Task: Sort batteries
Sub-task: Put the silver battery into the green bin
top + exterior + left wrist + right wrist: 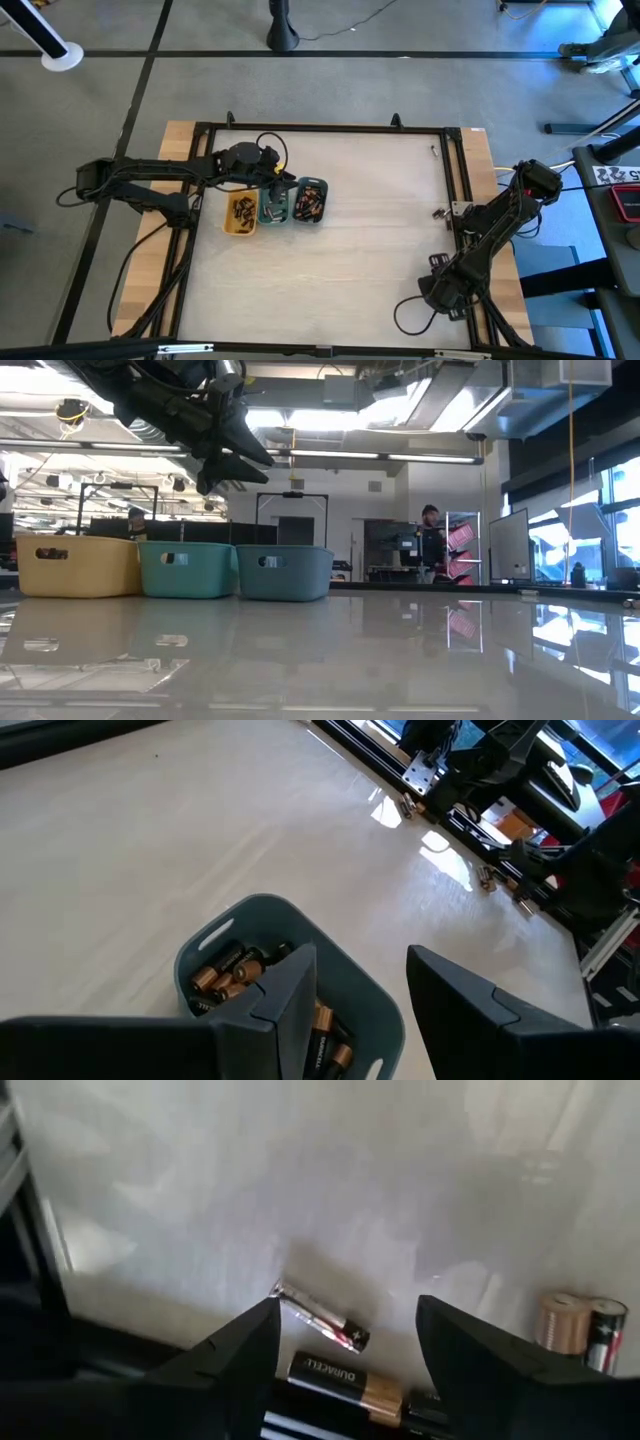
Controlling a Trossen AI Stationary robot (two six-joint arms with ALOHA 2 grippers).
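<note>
Above the grey-blue tray (300, 935) holding batteries (225, 972), the left gripper (365, 995) hovers with jaws apart and empty, while the right gripper (345, 1330) waits open over loose batteries (345, 1378) at the desk (370, 250) edge

Wide bare table (370, 270) across middle, near side and right. Blocked at far left by yellow tray (240, 214), green tray (273, 208) and grey-blue tray (309, 202), touching in a row. Left gripper (279, 178) overhead there. Loose batteries (333, 1365) along right rail.
</note>
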